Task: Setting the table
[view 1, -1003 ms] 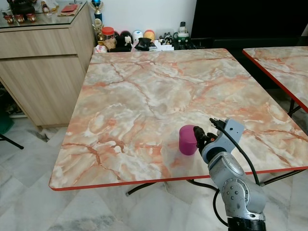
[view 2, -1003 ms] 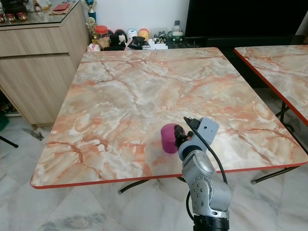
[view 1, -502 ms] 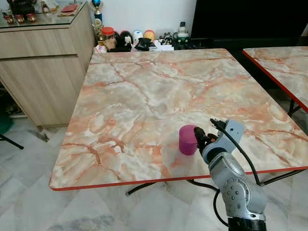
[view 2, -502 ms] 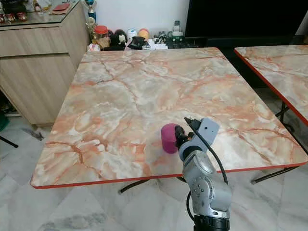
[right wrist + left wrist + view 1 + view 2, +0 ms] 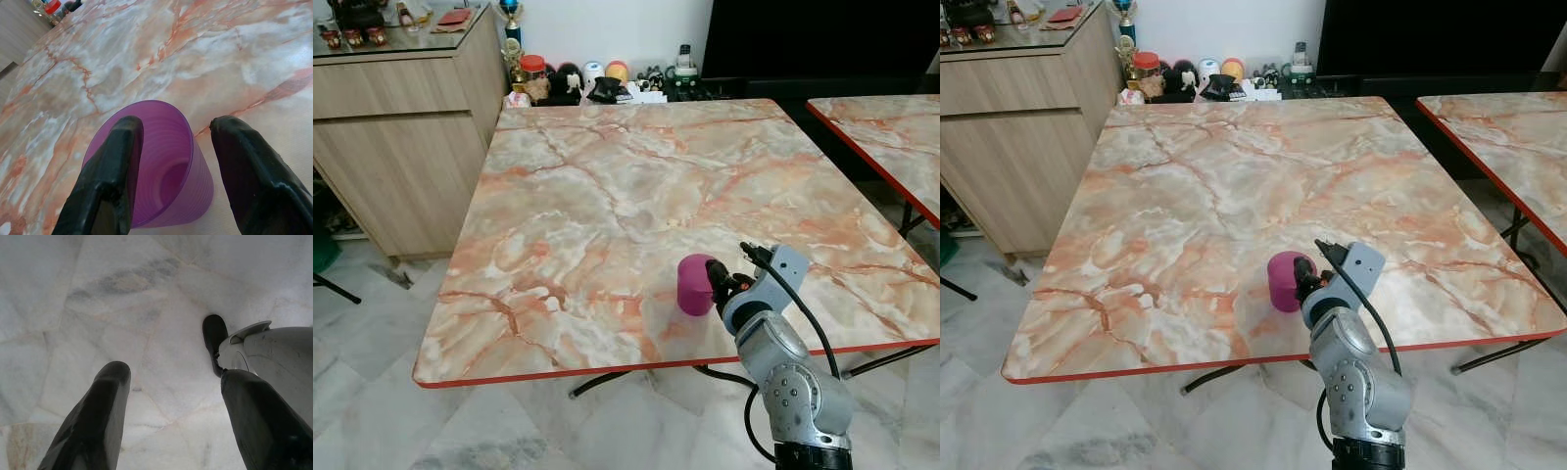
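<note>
I see the purple cup (image 5: 695, 284) standing near the marble table's (image 5: 607, 186) red front edge with open tabletop beyond it, my right gripper (image 5: 171, 171) spread around it, one finger (image 5: 110, 181) inside the rim, left gripper (image 5: 171, 421) spread over floor.

right gripper (image 5: 171, 166) is reaching in over the surface (image 5: 607, 196) near edge, fingers (image 5: 110, 181) spread apart; left gripper (image 5: 171, 421) hangs low, fingers parted too
</note>
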